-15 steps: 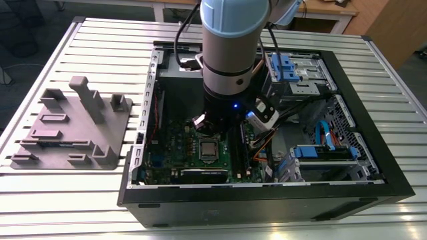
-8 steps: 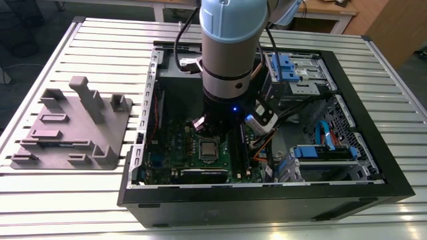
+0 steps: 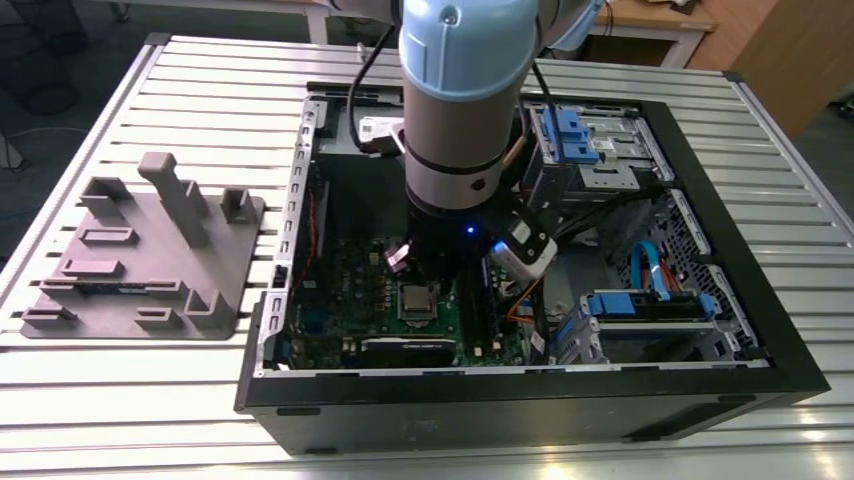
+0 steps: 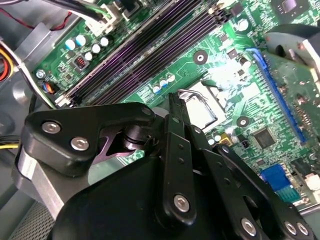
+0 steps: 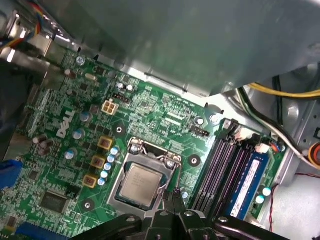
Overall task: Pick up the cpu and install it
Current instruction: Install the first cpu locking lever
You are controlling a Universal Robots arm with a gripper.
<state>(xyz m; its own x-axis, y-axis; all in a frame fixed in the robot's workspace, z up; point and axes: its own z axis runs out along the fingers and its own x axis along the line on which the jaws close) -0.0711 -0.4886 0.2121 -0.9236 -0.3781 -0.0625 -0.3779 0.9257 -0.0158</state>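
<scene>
Cpu (image 5: 140,182) below the hand (image 5: 172,196): brushed silver-grey metal top, dull sheen, inside a shiny bare-metal socket frame (image 5: 131,150). Hand: matt black plastic links with bright steel screws. Motherboard (image 5: 165,122) under it: glossy green board. Table (image 3: 134,400): ribbed pale metal, satin. Fixture (image 3: 147,255) off to the side: matt grey plastic.

Slatted metal table (image 3: 160,400), wooden desk (image 3: 667,18) behind, dark floor (image 3: 40,90).
</scene>
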